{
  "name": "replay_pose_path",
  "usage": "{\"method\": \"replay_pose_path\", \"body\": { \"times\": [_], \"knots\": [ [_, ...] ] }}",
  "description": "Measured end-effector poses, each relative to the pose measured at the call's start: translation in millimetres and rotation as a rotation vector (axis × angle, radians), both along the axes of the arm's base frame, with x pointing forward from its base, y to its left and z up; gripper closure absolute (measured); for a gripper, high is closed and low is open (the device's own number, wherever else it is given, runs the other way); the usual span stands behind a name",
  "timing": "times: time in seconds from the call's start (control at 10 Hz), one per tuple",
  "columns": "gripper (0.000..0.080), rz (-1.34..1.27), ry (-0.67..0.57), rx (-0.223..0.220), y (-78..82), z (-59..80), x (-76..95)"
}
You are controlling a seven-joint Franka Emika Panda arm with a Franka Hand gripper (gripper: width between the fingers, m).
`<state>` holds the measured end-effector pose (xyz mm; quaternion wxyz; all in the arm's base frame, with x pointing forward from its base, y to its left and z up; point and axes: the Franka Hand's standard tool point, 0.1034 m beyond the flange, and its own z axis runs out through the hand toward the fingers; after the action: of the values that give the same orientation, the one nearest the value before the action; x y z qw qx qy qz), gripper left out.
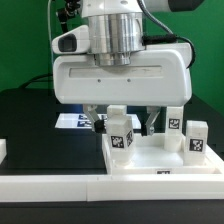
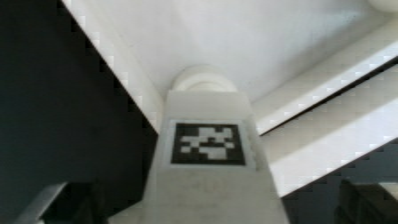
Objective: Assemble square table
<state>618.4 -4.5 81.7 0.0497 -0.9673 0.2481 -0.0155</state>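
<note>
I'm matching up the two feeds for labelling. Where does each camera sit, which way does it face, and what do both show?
Exterior view: off the arm, low and level with the table, facing the gripper over the square panel and other legs.
Wrist view: on the wrist, looking down between the jaws at a tagged leg; dark jaw tips show at the frame's lower corners.
Shared: the tagged leg between the jaws and the white panel.

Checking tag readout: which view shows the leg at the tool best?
Wrist view: the leg fills the frame, tag sharp and facing the camera. In the exterior view the same leg is small, its top hidden by the tool.
</note>
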Motion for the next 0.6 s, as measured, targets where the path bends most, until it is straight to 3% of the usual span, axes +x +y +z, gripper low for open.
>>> {"method": "replay_pose_path", "body": {
  "times": [0.1, 0.2, 0.3, 0.4, 0.6],
  "knots": [
    [0.0181, -0.014, 0.002, 0.0, -0.3, -0.5, -0.2],
    [0.0364, -0.023, 0.003, 0.001, -0.5, -0.7, -0.3],
    [0.0364, -0.106, 0.01, 0.005, -0.4, -0.7, -0.3],
    [0.0512, -0.189, 0.018, 0.01, -0.4, -0.9, -0.4],
    [0.0511, -0.305, 0.029, 0.016, -0.6, -1.2, -0.5]
  ]
}}
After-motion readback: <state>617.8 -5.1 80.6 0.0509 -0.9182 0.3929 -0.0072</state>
